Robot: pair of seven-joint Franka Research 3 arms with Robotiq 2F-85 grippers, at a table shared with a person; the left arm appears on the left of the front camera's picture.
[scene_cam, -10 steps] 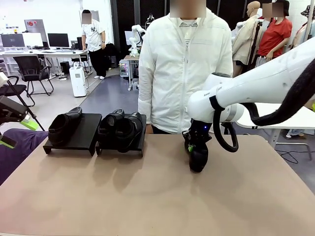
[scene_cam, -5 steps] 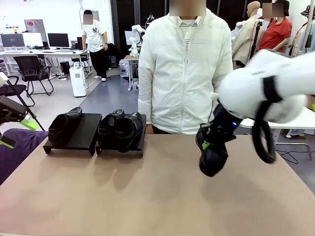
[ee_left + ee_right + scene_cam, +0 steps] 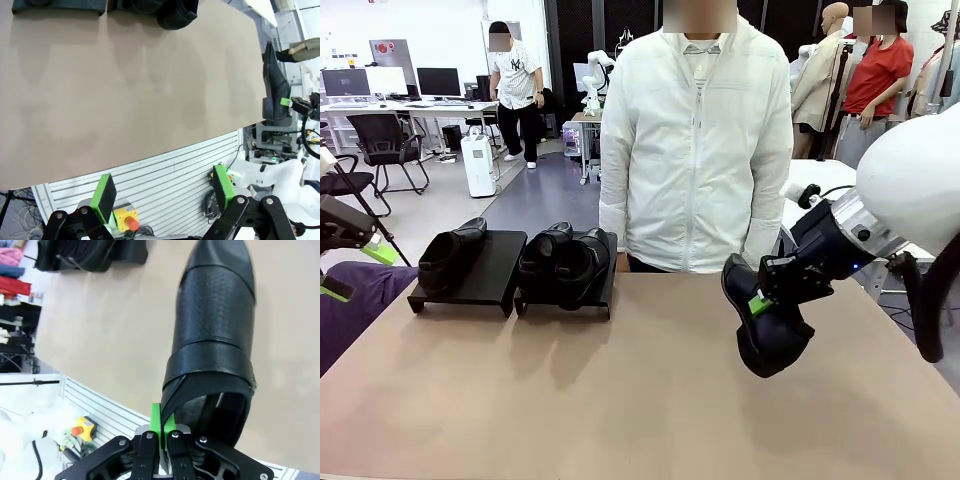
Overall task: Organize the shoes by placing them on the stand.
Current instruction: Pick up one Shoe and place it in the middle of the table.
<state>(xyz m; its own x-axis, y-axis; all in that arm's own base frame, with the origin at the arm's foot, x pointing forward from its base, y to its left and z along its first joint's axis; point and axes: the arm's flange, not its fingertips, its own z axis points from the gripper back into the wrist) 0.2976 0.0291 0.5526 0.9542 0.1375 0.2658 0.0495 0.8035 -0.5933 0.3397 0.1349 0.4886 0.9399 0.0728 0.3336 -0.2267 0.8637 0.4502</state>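
Across the tan table (image 3: 570,400), three shoes already sit on my two stands (image 3: 510,275) at far left, and my right gripper (image 3: 760,298) clamps the last shoe (image 3: 765,325) aloft, still unplaced, while my left gripper (image 3: 162,187) gapes empty.

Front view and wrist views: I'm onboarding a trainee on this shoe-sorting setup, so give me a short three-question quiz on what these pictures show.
1. True or false: the right gripper is shut on a shoe held clear of the table.
2. How many shoes sit on the left stand? A) none B) one C) two
3. Fill in: the left gripper is ____.

Key: 1 true. 2 B; the right stand bears two. 3 open, holding nothing.
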